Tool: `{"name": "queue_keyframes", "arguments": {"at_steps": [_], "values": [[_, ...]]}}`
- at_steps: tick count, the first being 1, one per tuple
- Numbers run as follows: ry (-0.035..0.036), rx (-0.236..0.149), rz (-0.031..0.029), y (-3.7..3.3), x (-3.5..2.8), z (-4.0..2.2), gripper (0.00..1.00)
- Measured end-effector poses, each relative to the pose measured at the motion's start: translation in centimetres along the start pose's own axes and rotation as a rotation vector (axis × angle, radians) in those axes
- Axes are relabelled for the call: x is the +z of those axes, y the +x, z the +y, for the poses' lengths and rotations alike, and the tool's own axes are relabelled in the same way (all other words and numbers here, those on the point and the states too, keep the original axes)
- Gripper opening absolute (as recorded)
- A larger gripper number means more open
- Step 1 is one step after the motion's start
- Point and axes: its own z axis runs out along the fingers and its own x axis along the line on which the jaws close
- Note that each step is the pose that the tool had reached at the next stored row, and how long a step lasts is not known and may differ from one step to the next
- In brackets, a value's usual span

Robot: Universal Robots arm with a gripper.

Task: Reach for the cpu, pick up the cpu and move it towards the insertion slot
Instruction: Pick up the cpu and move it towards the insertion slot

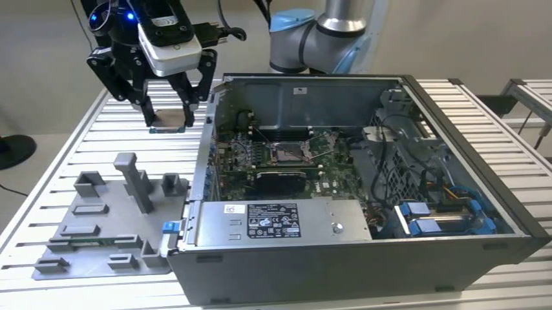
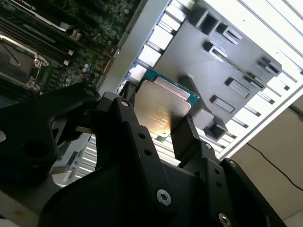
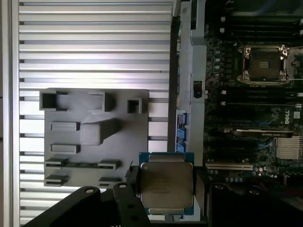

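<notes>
The gripper (image 1: 172,111) clamped its 2 fingers on the cpu (image 1: 170,120), suspended above the slatted table (image 1: 77,139) beside the open computer case (image 1: 483,187), with the insertion slot (image 1: 287,152) toward 4 o'clock in the exterior view and the grey tray (image 1: 95,258) below.

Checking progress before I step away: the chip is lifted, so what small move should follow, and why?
Probably carry it sideways toward the square metal-framed socket: the gripper holds the small silvery square chip above the slatted table, outside the open grey computer case.
</notes>
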Motion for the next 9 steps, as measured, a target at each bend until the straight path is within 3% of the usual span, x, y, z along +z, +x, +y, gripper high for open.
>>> {"name": "queue_keyframes", "arguments": {"at_steps": [9], "values": [[0.0, 0.0, 0.0, -1.64, -0.03, 0.01, 0.0]]}}
